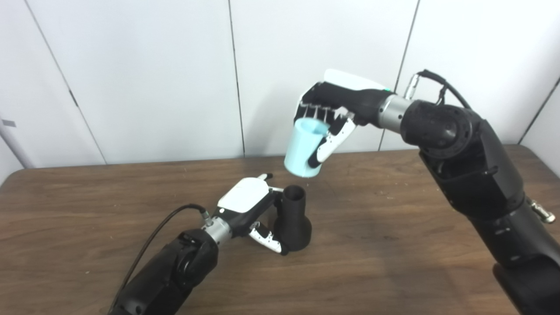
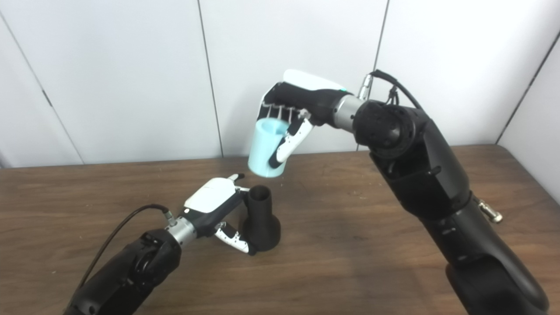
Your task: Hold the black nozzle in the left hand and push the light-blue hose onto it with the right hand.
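The black nozzle (image 1: 292,218) is seen standing upright on the brown tabletop (image 1: 393,245), a little left of the frame's centre, with its wide base down and its narrow open neck pointing up. It is clasped from the left by the left hand (image 1: 247,205), whose fingers are wrapped around the neck and whose thumb is laid against the base. The light-blue hose (image 1: 304,148), a short tube piece, is held in the air by the right hand (image 1: 332,111), fingers and thumb closed around it, in the upper middle of the frame. The hose is tilted, its lower open end just above the nozzle's neck and apart from it.
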Controlling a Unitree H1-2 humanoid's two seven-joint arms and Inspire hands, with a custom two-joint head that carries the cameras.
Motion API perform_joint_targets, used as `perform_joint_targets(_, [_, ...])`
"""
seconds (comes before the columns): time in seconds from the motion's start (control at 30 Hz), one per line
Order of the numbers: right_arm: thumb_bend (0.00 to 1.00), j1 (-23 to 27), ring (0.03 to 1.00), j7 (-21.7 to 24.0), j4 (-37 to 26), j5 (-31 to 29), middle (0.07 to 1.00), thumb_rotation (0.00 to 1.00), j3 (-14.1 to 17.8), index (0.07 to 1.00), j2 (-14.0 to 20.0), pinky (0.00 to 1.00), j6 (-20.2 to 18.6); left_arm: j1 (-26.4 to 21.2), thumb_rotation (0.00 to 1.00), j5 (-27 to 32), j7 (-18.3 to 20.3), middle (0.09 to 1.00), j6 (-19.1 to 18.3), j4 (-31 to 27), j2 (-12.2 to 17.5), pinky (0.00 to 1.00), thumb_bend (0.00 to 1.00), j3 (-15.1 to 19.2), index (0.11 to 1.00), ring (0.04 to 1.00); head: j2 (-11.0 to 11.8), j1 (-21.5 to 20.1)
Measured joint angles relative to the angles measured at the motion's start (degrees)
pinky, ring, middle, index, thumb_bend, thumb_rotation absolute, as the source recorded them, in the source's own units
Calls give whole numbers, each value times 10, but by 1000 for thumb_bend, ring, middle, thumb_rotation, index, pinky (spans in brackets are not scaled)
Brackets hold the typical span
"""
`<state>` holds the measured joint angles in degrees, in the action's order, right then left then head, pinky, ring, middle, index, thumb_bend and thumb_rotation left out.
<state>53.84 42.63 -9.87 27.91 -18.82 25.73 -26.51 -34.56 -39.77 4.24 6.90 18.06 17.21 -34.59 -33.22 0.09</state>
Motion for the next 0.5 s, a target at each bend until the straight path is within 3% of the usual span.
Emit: perform_joint_targets(0.5, [521, 7, 458, -1, 36, -1, 478, 0, -29, 481, -5, 393, 55, 1, 0, -2, 0, 477, -3, -1, -3, 1000, 526, 0, 492, 624, -11, 3])
